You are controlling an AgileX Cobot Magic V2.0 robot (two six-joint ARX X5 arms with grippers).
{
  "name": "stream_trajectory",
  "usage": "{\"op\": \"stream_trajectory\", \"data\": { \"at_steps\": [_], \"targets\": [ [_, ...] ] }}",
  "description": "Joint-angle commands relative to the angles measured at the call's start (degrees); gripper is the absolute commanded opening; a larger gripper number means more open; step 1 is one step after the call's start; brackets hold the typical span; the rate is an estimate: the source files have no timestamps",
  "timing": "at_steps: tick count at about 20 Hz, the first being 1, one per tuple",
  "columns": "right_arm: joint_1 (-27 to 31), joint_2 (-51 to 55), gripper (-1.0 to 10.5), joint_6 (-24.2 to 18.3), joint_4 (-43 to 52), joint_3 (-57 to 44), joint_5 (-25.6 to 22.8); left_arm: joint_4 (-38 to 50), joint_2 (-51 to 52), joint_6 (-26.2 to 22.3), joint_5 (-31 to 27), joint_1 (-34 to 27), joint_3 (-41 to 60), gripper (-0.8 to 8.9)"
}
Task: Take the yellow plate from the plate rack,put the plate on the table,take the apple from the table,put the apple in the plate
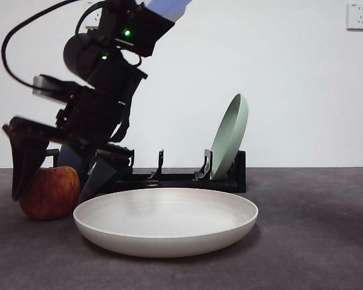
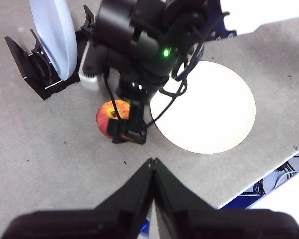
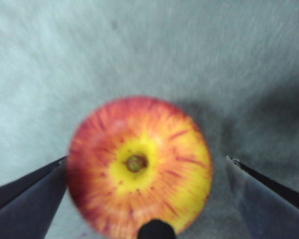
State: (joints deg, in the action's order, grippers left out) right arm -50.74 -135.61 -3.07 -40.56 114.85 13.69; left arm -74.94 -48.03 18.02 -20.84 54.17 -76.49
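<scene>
The apple point(image 1: 48, 192), red with yellow streaks, sits on the table point(image 1: 314, 241) left of the yellow plate point(image 1: 166, 220), which lies flat in front of the black plate rack point(image 1: 169, 176). My right gripper point(image 1: 52, 197) is open and low over the apple, one jaw on each side. In the right wrist view the apple point(image 3: 139, 167) fills the space between the jaws of that gripper point(image 3: 147, 160), stem up. My left gripper point(image 2: 153, 162) is shut and empty, high above the table, looking down on the apple point(image 2: 105, 115) and the plate point(image 2: 209, 109).
A pale green plate point(image 1: 230, 136) leans in the rack's right end. A blue plate point(image 2: 52, 35) stands in the rack point(image 2: 32, 69) in the left wrist view. The table's edge point(image 2: 269, 169) runs close past the yellow plate.
</scene>
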Motion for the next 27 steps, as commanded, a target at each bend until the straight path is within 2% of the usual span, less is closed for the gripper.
{"op": "stream_trajectory", "data": {
  "at_steps": [1, 2, 5, 7, 11, 18, 21, 27],
  "targets": [
    [-0.6, -1.1, 4.8, 0.6, 0.1, 0.1, -0.7, 0.4, 0.0, -0.7, -0.2, 0.2, 0.2, -0.06],
    [-0.7, -1.1, 4.2, 1.5, 0.3, 0.1, -0.7, 0.3, 0.0, -0.7, -0.2, 0.2, 0.2, -0.07],
    [-0.7, -1.1, 1.2, 1.6, 0.4, 0.1, -0.7, 0.3, 0.0, -0.7, -0.2, 0.2, 0.2, -0.07],
    [-0.7, -1.0, -0.2, 1.6, 0.3, 0.1, -0.7, 0.3, 0.0, -0.7, -0.2, 0.2, 0.2, -0.07],
    [-0.7, 0.3, -0.1, 1.6, -0.3, 0.1, -0.8, 0.2, 0.0, -0.7, -0.2, 0.2, 0.2, -0.07],
    [-0.2, 12.6, -0.1, -1.6, -4.8, 0.2, -6.5, -0.4, 0.0, -1.6, -0.2, 0.2, 0.2, -0.07],
    [0.8, 18.9, -0.1, -4.7, -9.7, 0.2, -10.3, -0.4, 0.0, -2.1, -0.1, 0.2, 0.2, -0.06],
    [5.7, 28.2, -0.1, -6.7, -21.7, -0.8, -10.1, -0.4, 0.1, -4.3, 1.0, 0.2, 0.2, -0.07]
  ]
}}
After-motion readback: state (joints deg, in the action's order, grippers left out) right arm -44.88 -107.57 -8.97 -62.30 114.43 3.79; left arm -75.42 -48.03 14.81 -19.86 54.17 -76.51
